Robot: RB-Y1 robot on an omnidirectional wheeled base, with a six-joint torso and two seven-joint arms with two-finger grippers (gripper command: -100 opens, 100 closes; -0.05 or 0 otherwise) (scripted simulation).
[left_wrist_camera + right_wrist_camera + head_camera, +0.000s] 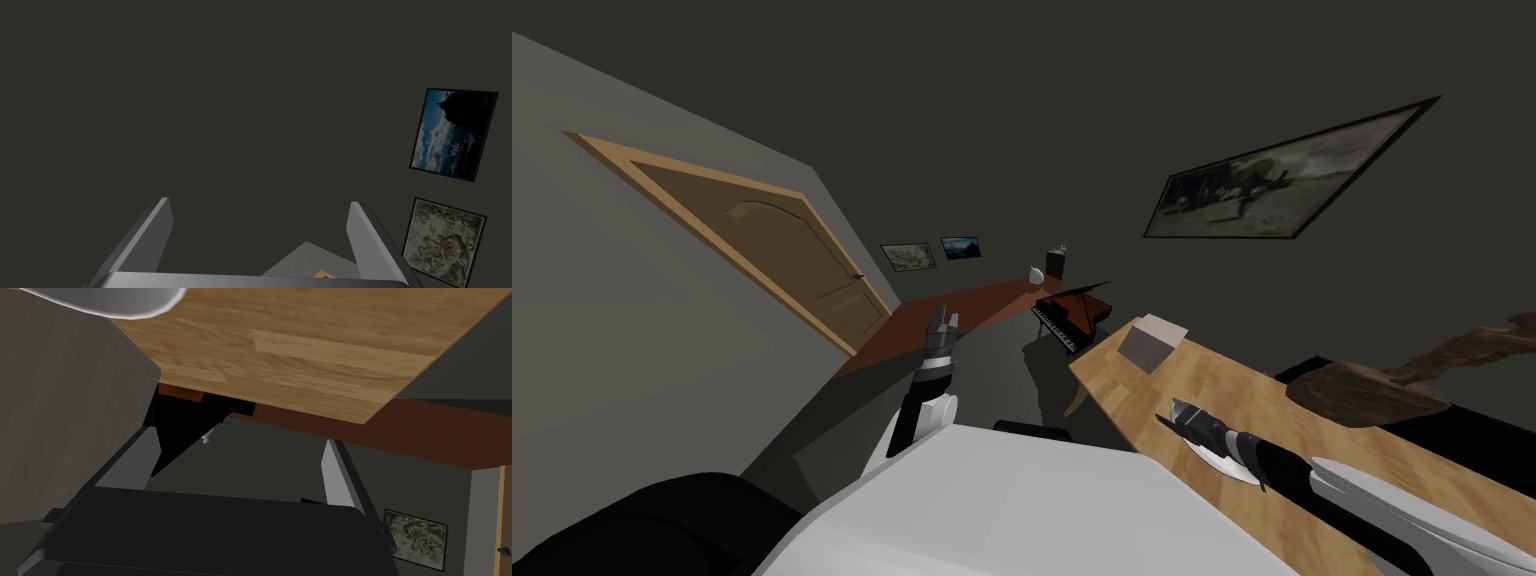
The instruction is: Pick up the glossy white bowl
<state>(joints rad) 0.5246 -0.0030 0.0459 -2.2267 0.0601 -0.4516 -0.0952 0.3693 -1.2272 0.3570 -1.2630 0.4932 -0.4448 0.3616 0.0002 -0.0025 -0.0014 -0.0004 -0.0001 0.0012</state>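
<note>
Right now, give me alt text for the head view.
My right gripper, fingers open, is at a shallow white bowl on a light wooden table, a grey box farther along. My left gripper is raised in front of a reddish-brown floor.

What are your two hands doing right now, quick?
Left gripper: open, holding nothing.
Right gripper: open, holding nothing, near the white bowl.

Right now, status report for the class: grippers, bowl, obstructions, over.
Left gripper open, raised, empty. Right gripper open by white bowl on wooden table, bowl not between fingers. Grey box farther along.
</note>
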